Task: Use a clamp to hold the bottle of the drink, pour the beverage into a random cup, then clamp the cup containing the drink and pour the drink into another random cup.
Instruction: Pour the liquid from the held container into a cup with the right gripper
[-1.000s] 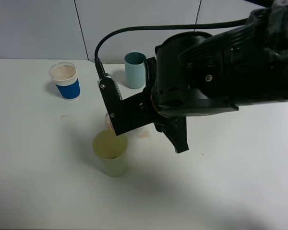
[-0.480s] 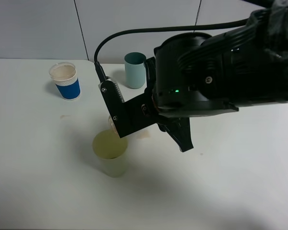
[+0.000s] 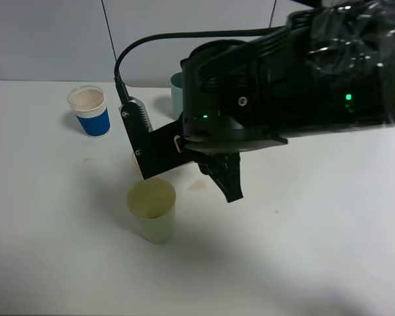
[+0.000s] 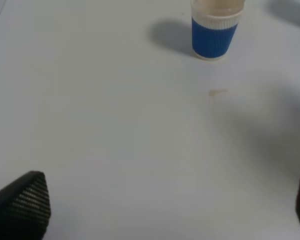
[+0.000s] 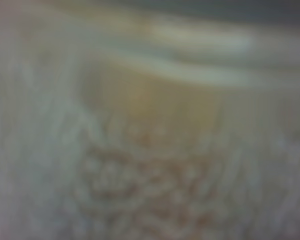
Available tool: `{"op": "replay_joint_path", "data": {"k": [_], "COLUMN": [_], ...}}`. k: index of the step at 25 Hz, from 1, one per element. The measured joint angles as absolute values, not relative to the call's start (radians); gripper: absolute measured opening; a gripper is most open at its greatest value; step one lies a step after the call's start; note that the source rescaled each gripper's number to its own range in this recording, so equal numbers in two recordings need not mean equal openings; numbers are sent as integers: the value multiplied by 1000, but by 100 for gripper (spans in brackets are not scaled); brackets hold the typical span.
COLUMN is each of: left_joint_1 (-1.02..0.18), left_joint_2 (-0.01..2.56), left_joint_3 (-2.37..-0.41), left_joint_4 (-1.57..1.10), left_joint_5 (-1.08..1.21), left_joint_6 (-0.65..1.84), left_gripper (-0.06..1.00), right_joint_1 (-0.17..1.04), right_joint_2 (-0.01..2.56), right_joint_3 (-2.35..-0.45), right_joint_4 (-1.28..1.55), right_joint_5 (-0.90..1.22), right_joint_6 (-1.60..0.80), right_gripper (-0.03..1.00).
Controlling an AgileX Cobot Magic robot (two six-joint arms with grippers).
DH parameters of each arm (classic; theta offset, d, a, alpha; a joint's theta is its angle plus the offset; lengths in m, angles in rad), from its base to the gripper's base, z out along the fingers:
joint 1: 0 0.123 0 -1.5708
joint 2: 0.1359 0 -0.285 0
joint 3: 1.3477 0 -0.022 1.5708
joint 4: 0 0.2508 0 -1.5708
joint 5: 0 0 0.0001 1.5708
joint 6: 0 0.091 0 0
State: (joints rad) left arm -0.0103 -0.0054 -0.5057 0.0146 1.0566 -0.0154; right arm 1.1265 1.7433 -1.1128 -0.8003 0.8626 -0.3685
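While the right gripper [image 3: 145, 155] pinched the bottle [image 5: 150, 150], tilt hidden behind the arm, the pale yellow-green cup [image 3: 151, 209] stood upright just at its 6 o'clock in the high view. Left gripper [image 4: 160, 210] spread, empty. Right arm judged nearer the cup.

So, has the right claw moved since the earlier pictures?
Yes. In the high view the right claw, gripping the bottle, has shifted left and now hides most of the teal cup, which stood clear of it before.

The bottle [image 5: 155, 165] fills the right wrist view as blur.
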Motion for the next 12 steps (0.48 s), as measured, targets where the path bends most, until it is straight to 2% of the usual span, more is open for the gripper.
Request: {"op": "replay_joint_path", "data": {"k": [12], "left_joint_1": [-10], "left_joint_2": [-5], "left_joint_3": [-506], "left_joint_4": [15], "left_joint_5": [1057], "left_joint_6": [-15], "left_gripper": [100], "right_joint_1": [1140], "right_joint_2": [1768], "right_joint_3": [-1146], "right_joint_4": [-826], "right_joint_5": [931], "right_joint_6": [-407], "right_gripper": [0]}}
